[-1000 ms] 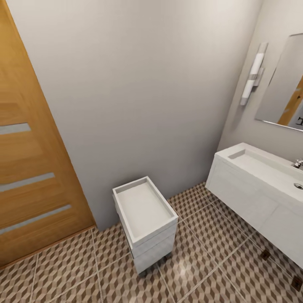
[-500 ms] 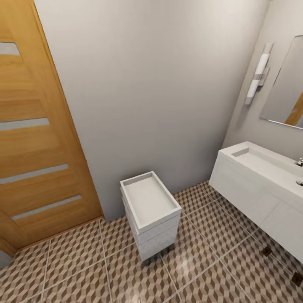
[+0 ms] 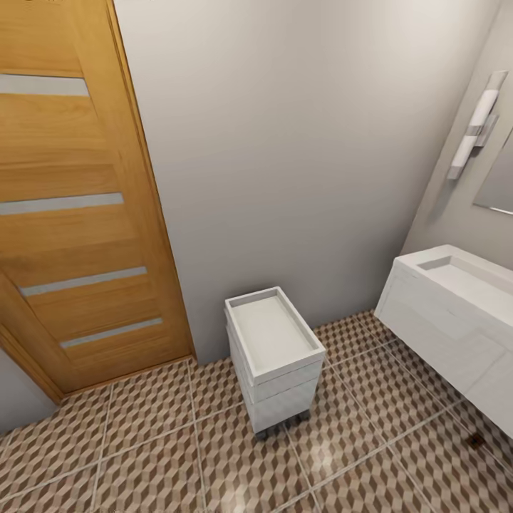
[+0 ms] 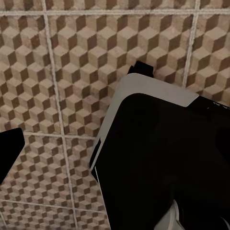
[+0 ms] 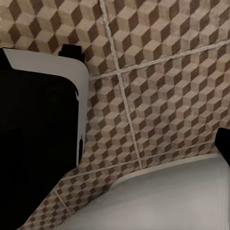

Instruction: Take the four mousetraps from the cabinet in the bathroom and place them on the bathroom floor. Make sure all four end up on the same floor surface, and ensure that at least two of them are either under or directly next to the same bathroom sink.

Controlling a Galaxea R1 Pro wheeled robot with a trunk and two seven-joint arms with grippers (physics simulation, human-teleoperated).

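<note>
I am looking into a bathroom corner with plain grey walls [image 3: 285,142] and the bathroom floor [image 3: 142,456] of brown, beige and white cube-pattern tiles with pale grout lines. A wooden door [image 3: 71,214] with narrow pale glazed strips is standing at the left of the head view. Close to the wall, near the middle, a small white drawer unit [image 3: 274,356] is sitting on the tiles, its top shaped like a shallow tray. At the right, the sink [image 3: 463,285] is showing as a wide shallow white basin on a white vanity [image 3: 442,342]; the vanity is hanging clear of the floor, with tiles running beneath it. Above it on the right-hand wall I am seeing a tube-shaped wall light [image 3: 474,132] and the edge of a mirror [image 3: 499,185]. One small dark rectangle [image 3: 476,439] is lying on the tiles under the vanity; I am taking it for one of the mousetraps, though it is too small to be sure.

The left wrist camera is pointing down at the tiles past the dark, white-edged robot body [image 4: 163,163]. The right wrist camera is showing the same kind of tiles, the dark body and a pale rounded surface [image 5: 167,201]. I cannot tell whether either claw is released or clenched.
</note>
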